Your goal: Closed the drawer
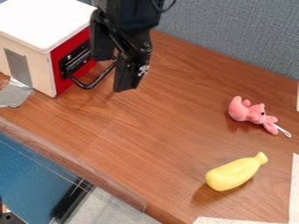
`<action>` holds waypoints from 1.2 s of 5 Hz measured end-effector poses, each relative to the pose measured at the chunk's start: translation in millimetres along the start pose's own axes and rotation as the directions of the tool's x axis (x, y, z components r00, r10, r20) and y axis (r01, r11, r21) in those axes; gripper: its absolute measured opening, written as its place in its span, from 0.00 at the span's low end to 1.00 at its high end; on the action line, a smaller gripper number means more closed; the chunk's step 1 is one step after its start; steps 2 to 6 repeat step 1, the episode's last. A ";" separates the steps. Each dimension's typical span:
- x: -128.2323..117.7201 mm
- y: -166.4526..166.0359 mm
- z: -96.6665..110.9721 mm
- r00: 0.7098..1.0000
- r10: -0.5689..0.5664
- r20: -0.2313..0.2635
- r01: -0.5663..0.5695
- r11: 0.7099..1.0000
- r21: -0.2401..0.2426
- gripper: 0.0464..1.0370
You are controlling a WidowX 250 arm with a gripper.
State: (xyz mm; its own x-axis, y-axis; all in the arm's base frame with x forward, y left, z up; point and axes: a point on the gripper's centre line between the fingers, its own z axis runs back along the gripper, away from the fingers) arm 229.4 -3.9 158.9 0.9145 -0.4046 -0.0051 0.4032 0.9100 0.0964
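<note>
Wood-grain table [175, 83] against a grey fabric partition [234, 35]; at upper left, a box [26, 68] with a white top and a red face, silver tape [17, 65] on its side; the drawer [74, 61] is in that red face, looking flush or nearly so, its black loop handle [88, 86] sticking out. A black gripper [115, 75] hangs beside the handle, its two fingers parted and grasping nothing; whether it touches the loop cannot be told.

The step in hand seems to be the last of the closing, or a check that it is done; any push should go straight in toward the box, centred on the front so the drawer does not bind; pressure is best kept gentle, since the box might slide; the fingers should then clear the loop before backing off, as a snag could drag the drawer open.

Small pale marks on the gripper are too small to read; no other writing can be made out. A pink soft toy [254, 113] and a yellow squash-shaped toy [234, 174] lie well apart from the drawer, at right.
</note>
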 end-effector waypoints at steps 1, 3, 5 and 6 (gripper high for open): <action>-19.3 0.5 13.3 0.982 0.187 -0.018 -0.188 0.980 -0.058 0.96; -19.3 0.5 13.3 0.982 0.187 -0.018 -0.188 0.980 -0.058 0.96; -19.3 0.5 13.3 0.982 0.187 -0.018 -0.188 0.980 -0.058 0.96; -19.3 0.5 13.3 0.982 0.187 -0.018 -0.188 0.980 -0.058 0.96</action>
